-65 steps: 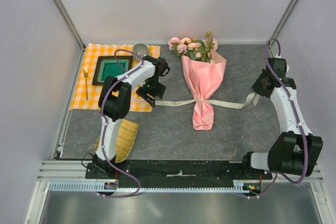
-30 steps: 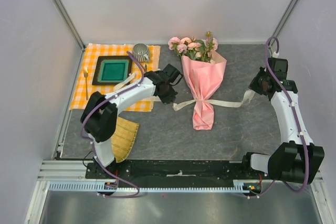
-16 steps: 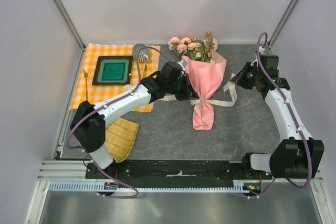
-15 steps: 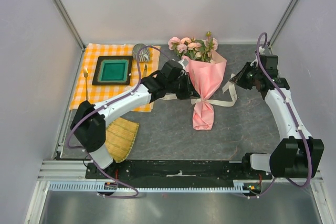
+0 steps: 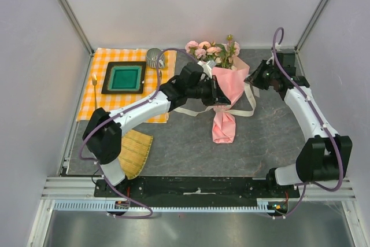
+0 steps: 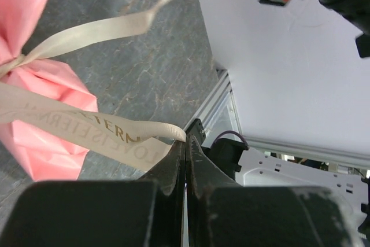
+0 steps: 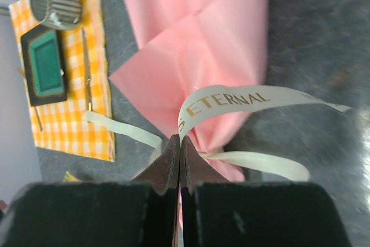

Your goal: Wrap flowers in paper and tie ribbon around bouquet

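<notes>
I have the left gripper (image 6: 185,142) and the right gripper (image 7: 179,142) each clamped on one ribbon (image 7: 231,98) end. Both are raised beside the bouquet (image 5: 224,126), which lies on the table (image 5: 272,143). I judge this lets the tails cross for knotting.

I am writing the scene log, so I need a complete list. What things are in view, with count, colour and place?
flowers: one bunch, pale pink, in the paper, far middle
paper: one, pink, cone around the flowers
ribbon: one, cream, round the cone
cloth: one, orange-checked, far left
tray: one, green, on the cloth
cup: one, grey, cloth's far corner
spoon: one, gold, cloth's left edge
mat: one, yellow-green, near left
left pincer: one, black, shut on the ribbon
right pincer: one, black, shut on the ribbon
</notes>
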### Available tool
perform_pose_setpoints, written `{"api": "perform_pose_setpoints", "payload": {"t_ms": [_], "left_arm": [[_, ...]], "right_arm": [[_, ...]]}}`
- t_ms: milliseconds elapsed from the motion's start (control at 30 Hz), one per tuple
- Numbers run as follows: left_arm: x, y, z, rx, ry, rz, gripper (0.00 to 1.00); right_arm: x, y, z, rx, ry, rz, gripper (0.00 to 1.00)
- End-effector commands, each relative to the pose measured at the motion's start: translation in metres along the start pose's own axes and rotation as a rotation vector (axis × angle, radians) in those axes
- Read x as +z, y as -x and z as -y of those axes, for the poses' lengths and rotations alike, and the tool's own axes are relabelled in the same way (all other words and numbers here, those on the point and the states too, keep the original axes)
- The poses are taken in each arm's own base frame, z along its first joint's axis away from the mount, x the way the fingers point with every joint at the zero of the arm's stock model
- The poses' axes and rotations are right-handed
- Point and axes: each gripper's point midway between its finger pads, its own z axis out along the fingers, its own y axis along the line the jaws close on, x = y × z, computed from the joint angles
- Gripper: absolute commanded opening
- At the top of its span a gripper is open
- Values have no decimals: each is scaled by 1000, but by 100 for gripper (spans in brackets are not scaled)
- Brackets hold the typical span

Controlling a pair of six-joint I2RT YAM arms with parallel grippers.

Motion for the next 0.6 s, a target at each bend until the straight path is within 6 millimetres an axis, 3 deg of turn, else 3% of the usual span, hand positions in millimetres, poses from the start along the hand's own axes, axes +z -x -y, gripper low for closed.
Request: {"api": "perform_pose_setpoints", "payload": {"t_ms": [0,100,200,233,267,300,333,367,433,567], "left_arm": [[3,-7,43,38,-196,-38,2],[5,-11,46,50,-206,-43,2],[1,-19,37,73,-192,-43,2],[0,-22,33,74,-183,-42,2],[0,-30,22,70,-164,-50,2],[-5,-33,23,82,-165,-40,2],[-6,-38,18,83,-159,-41,2],[-7,-47,6,78,-145,-46,2],[-14,-53,3,83,-143,-27,2],[-15,-62,-12,72,-117,-20,2]], "right_arm": [[14,21,-51,-6,164,43,0],[26,22,-72,-37,219,40,0],[42,6,-106,-92,322,-1,0],[55,-15,-119,-118,357,-65,0],[61,-21,-131,-144,384,-84,0],[69,-35,-136,-162,387,-126,0],[85,-65,-142,-207,391,-202,0],[89,-74,-151,-228,410,-233,0],[103,-104,-152,-244,407,-319,0],[117,-131,-151,-291,429,-404,9]]}}
